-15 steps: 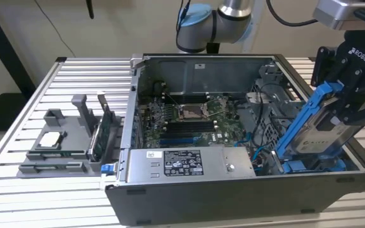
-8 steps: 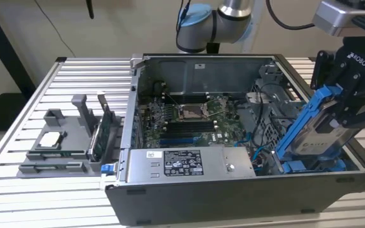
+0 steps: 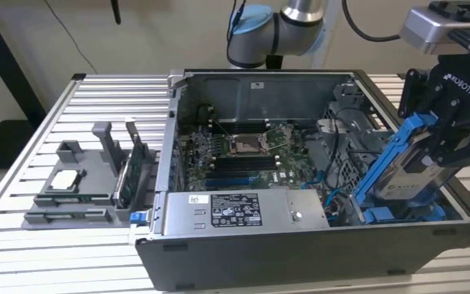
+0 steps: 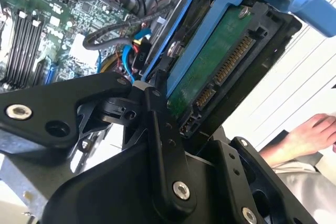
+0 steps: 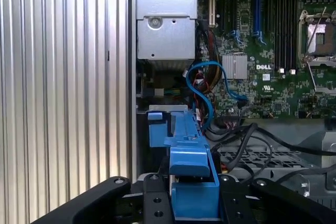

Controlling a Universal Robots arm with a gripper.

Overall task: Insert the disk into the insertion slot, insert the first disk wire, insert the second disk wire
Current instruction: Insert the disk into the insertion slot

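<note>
At the exterior view's three o'clock, we see the black two-fingered claw (image 3: 437,144) closed tight on the flat silver-grey disk in its bright blue plastic frame (image 3: 398,168). The disk is held tilted, its lower end dipped inside the open dark grey computer case (image 3: 300,257). We find the green circuit board (image 3: 247,153) at centre, the grey metal box with a black-and-white sticker (image 3: 243,211) at six o'clock and a grey plastic holder (image 3: 76,190) on the slatted silver table (image 3: 22,257) at eight. A person's hand (image 4: 310,132) appears in the second wrist view.

white lettering (image 3: 462,84) on the claw (image 3: 435,147), printed sticker (image 3: 235,211) on grey metal box (image 3: 302,202)
</note>
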